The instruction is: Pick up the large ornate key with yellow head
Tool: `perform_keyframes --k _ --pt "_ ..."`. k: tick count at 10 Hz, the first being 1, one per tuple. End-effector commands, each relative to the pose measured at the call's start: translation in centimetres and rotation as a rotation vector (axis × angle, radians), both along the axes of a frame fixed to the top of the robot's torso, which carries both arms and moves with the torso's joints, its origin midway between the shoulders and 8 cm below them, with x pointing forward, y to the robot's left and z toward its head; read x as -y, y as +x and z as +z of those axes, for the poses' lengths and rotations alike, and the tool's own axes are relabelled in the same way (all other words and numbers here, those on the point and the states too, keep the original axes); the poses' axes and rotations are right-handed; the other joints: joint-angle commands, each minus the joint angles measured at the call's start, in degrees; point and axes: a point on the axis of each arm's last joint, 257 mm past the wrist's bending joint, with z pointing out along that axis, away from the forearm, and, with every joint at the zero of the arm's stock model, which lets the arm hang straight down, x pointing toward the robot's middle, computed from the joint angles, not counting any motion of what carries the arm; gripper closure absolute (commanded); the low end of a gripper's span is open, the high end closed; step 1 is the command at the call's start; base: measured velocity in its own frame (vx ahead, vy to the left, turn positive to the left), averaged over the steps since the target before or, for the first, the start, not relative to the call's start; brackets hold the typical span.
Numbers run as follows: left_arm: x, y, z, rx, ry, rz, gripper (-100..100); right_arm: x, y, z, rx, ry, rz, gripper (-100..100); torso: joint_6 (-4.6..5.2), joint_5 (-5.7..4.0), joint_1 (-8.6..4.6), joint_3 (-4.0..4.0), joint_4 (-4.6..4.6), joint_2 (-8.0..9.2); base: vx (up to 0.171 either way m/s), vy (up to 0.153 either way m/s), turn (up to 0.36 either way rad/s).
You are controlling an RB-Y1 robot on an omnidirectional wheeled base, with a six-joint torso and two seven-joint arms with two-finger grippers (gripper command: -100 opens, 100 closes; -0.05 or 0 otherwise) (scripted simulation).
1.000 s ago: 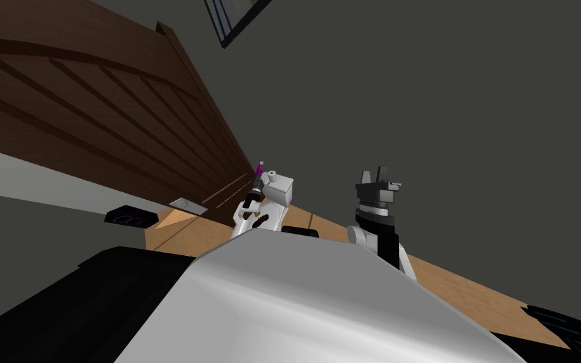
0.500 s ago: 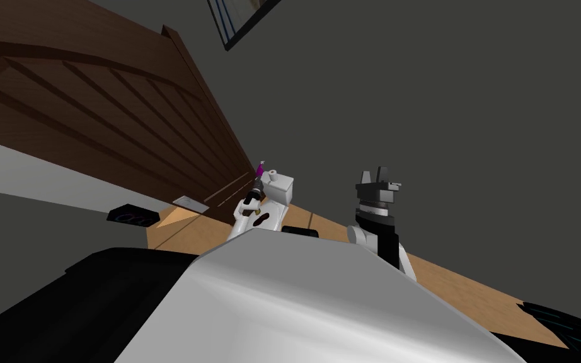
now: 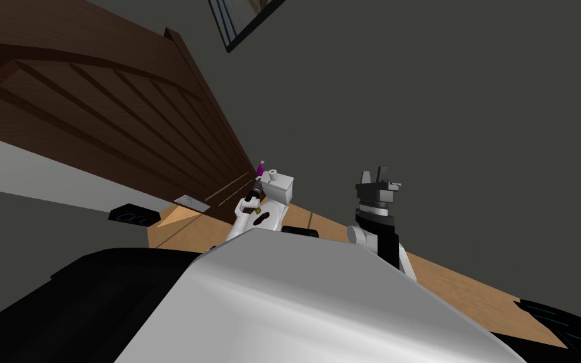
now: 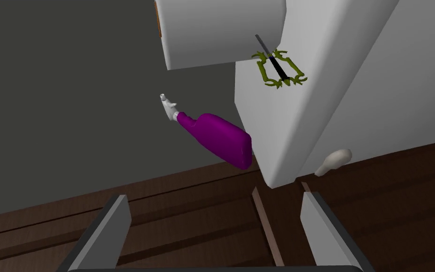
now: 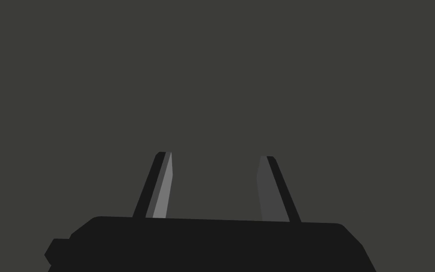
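Our left pincer [image 4: 214,198] hangs spread wide, aimed at the white tank [image 4: 353,94] so the key [image 4: 278,66], lying flat on top at one o'clock beside the white roll [image 4: 221,33], can slip between. Our right pincer [image 5: 215,156] idles, fingers apart.

grey wall [image 3: 440,94], dark brown panelling [image 3: 94,120], tan floor [image 3: 459,287]

No readable text, labels, brand names, numbers or signs appear on any object or surface in these views.
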Motion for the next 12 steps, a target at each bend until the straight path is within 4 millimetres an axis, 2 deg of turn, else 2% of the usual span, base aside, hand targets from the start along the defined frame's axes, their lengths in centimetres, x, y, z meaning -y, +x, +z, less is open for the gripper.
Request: perform_keyframes --k 1,2,3,4,5,6,7,8,9,10,11,12 --pt "-1.9 0.4 -1.0 -0.045 -0.027 0.038 -100 0.0 0.0 0.0 0.0 0.0 0.0 0 0.0 0.0 0.0 0.0 0.0 0.0 -0.021 -0.006 -0.004" --pt "-2.3 0.0 -2.5 -0.086 -0.034 0.053 -100 0.0 0.0 0.0 0.0 0.0 0.0 0 0.01 0.0 -0.01 0.0 0.0 0.0 -0.023 -0.005 -0.004" --pt "-2.4 -0.1 -2.6 -0.09 -0.035 0.054 -100 0.0 0.0 0.0 0.0 0.0 0.0 0 0.0 0.0 0.0 0.01 0.0 0.02 -0.012 -0.002 0.004" --pt "-4.0 0.5 -3.1 -0.119 -0.061 0.092 -100 0.0 0.0 0.0 0.0 0.0 0.0 0 0.0 0.0 -0.01 0.0 0.0 0.0 -0.018 -0.01 -0.01" --pt "-4.4 -0.1 -4.4 -0.159 -0.068 0.106 -100 0.0 0.0 0.0 0.0 0.0 0.0 0 0.01 -0.01 -0.04 0.0 0.0 0.0 -0.019 -0.013 -0.009" --pt "-5.8 0.6 -3.8 -0.162 -0.091 0.138 -100 0.0 0.0 0.0 0.0 0.0 0.0 0 0.0 0.0 -0.03 0.0 0.0 0.0 -0.022 -0.017 -0.012" --pt "-6.5 -0.2 -6.1 -0.218 -0.103 0.161 -100 0.0 0.0 0.0 0.0 0.0 0.0 0 0.02 -0.02 -0.05 0.0 0.0 -0.01 -0.013 -0.016 -0.012" --pt "-6.5 -0.5 -6.5 -0.234 -0.106 0.167 -100 0.0 0.0 0.0 0.0 0.0 0.0 0 0.0 -0.01 -0.05 -0.01 -0.01 -0.01 -0.004 -0.007 0.006" --pt "-8.1 0.0 -6.2 -0.25 -0.135 0.209 -100 0.0 0.0 0.0 0.0 0.0 0.0 0 0.0 0.0 -0.03 -0.02 -0.01 -0.03 -0.004 -0.015 -0.02" --pt "-8.5 -0.9 -8.0 -0.298 -0.144 0.229 -100 0.0 0.0 0.0 0.0 0.0 0.0 0 0.01 -0.01 -0.05 -0.03 -0.01 -0.05 -0.003 -0.014 -0.013" --pt "-9.8 -0.1 -6.7 -0.29 -0.171 0.263 -100 0.0 0.0 0.0 0.0 0.0 0.0 0 0.0 -0.01 -0.06 -0.04 -0.02 -0.06 -0.004 -0.021 -0.022" --pt "-10.3 -1.2 -8.6 -0.342 -0.182 0.286 -100 0.0 0.0 0.0 0.0 0.0 0.0 0 0.01 -0.02 -0.07 -0.04 -0.01 -0.06 0.002 -0.017 -0.013"
